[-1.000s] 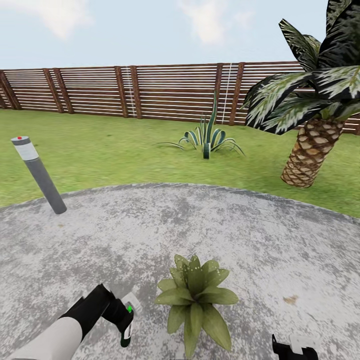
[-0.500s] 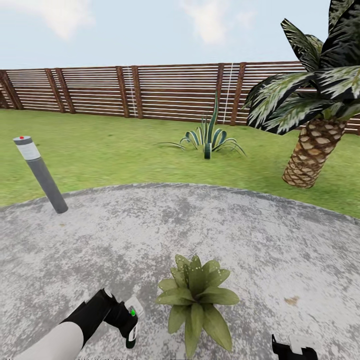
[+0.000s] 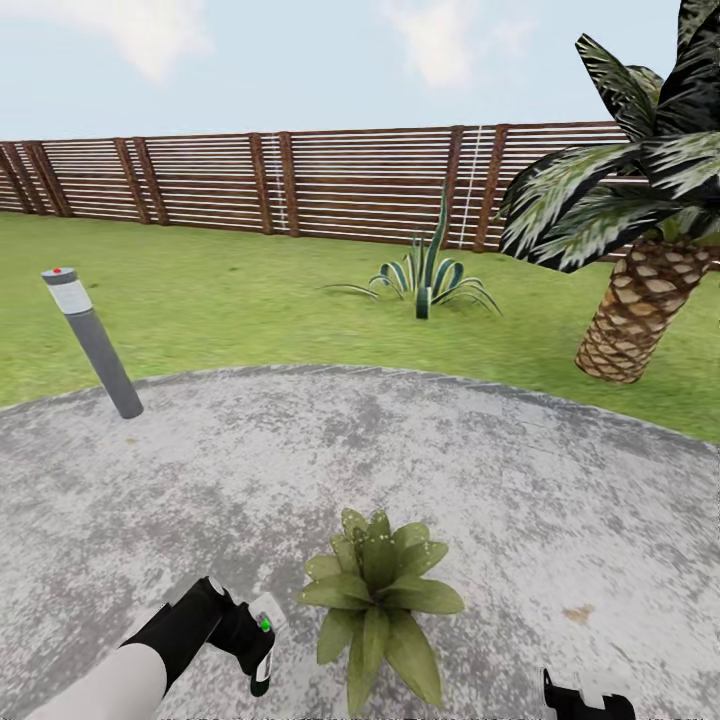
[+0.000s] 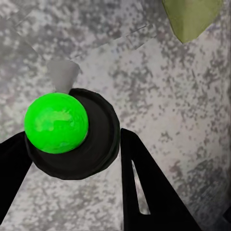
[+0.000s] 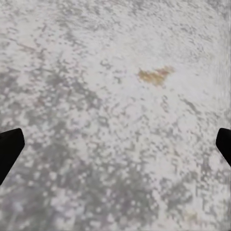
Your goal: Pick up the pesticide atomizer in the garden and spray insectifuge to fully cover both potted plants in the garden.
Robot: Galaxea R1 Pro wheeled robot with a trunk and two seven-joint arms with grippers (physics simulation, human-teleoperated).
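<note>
The left tool point(image 3: 252, 640) is clamping the atomizer point(image 3: 264, 632), its fingers point(image 4: 149, 192) pressing either side of the black cap with the green spot. The plant point(image 3: 375, 600) is sitting just beside that tool on the patio point(image 3: 520, 480), one leaf tip point(image 4: 190, 17) lying close ahead. The nozzle seems to be pointing down at stone, so spray is likely missing the leaves. The right tool point(image 3: 588, 695) is hanging with jaws wide apart over bare patio. Farther off, the agave point(image 3: 428, 275) and palm point(image 3: 640, 300) could be mistaken for targets.
</note>
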